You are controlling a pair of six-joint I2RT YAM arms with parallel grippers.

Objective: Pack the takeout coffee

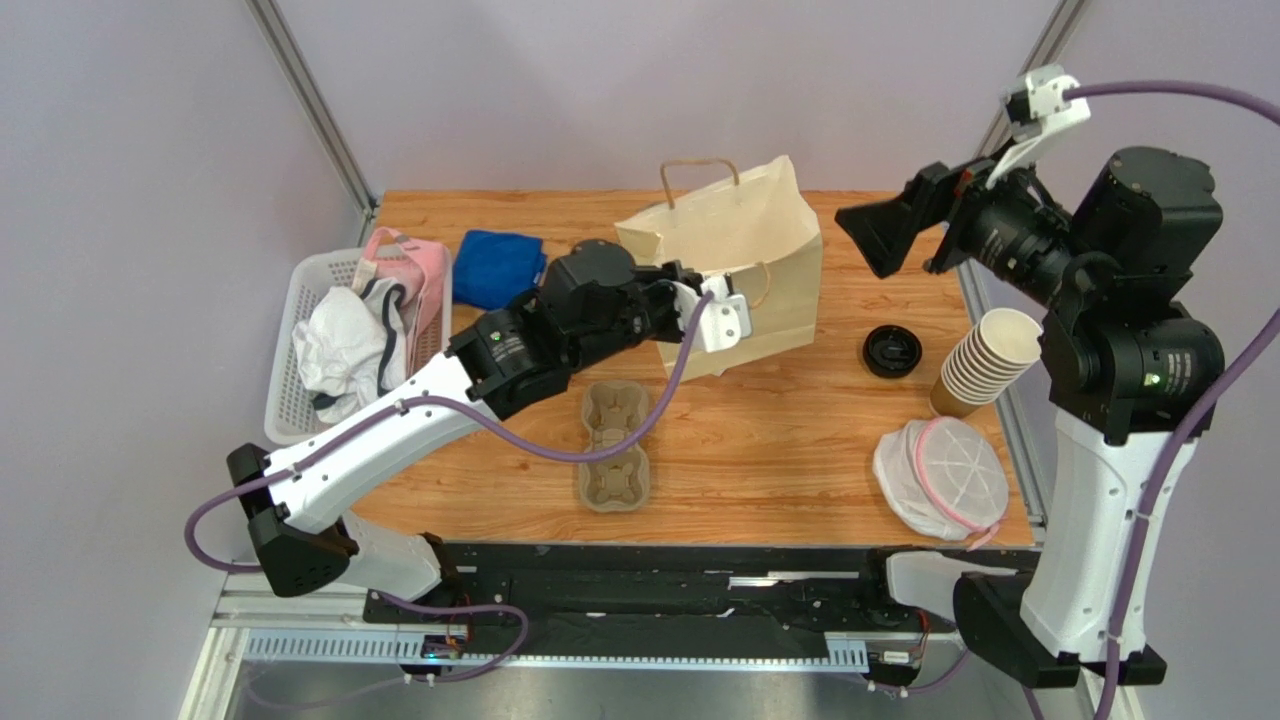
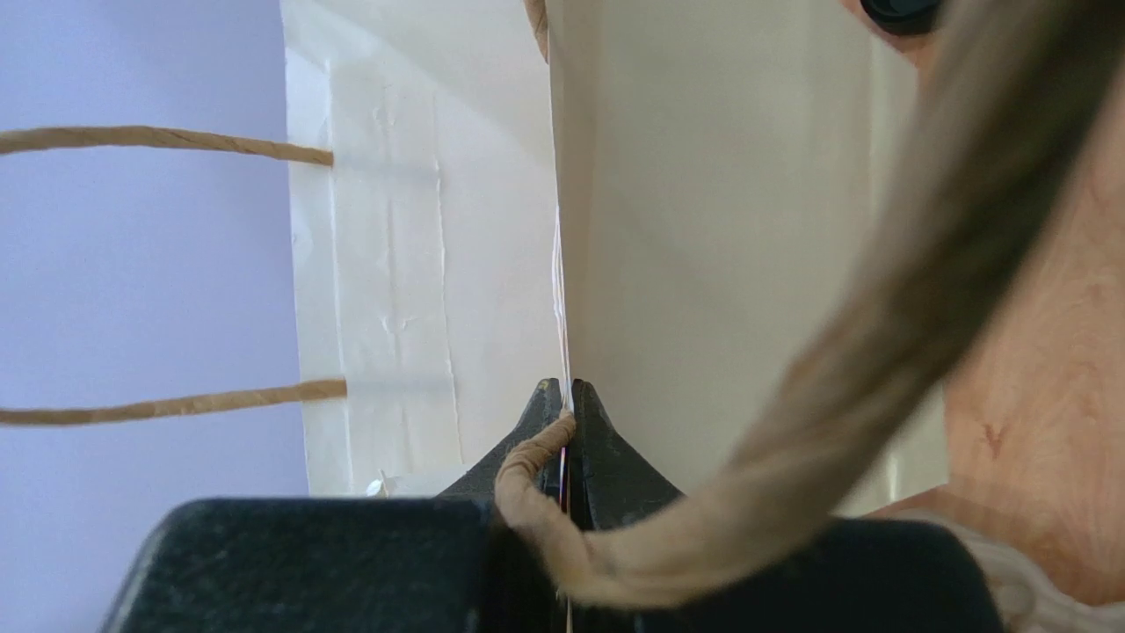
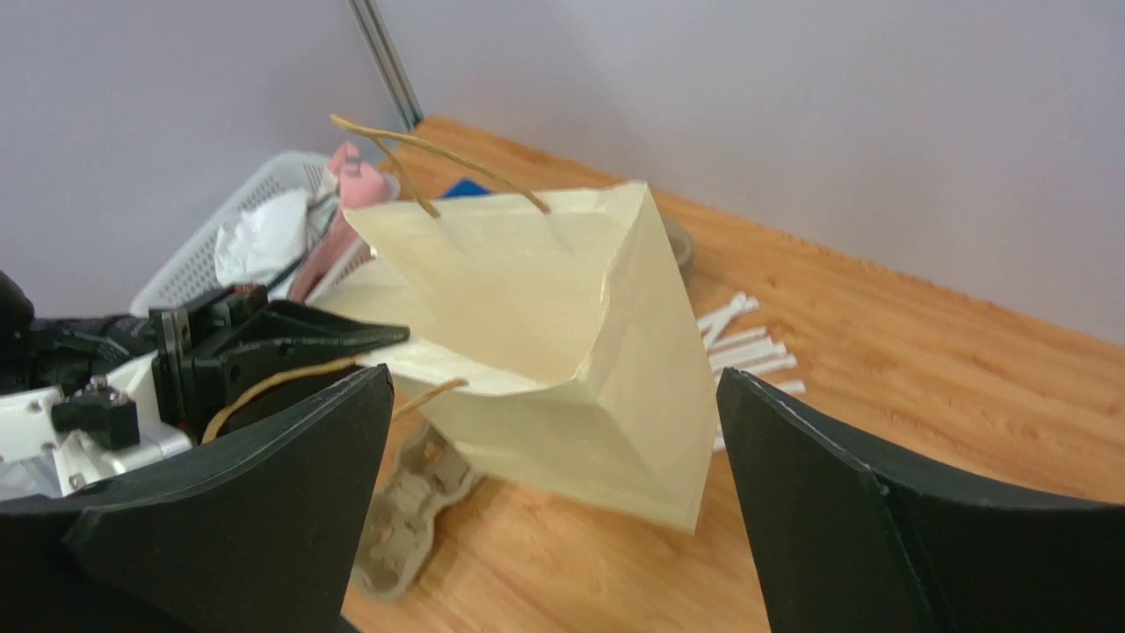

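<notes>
Reaches with the left arm [image 1: 406, 413] from the near left toward the far middle, forearm raised and roughly level. Pinches the paper bag [image 1: 766, 225] by its rim in the closed left gripper [image 2: 568, 402]. Holds the right arm [image 1: 1112, 450] upright at the near right, wrist turned leftward, right gripper [image 1: 890, 228] raised, jaws spread wide.

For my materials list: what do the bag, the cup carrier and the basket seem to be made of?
Bag: matte cream paper, creased, with twisted cord handles.
Cup carrier: probably moulded pulp, grey-brown and rough.
Basket: likely white plastic, with lattice walls.
</notes>
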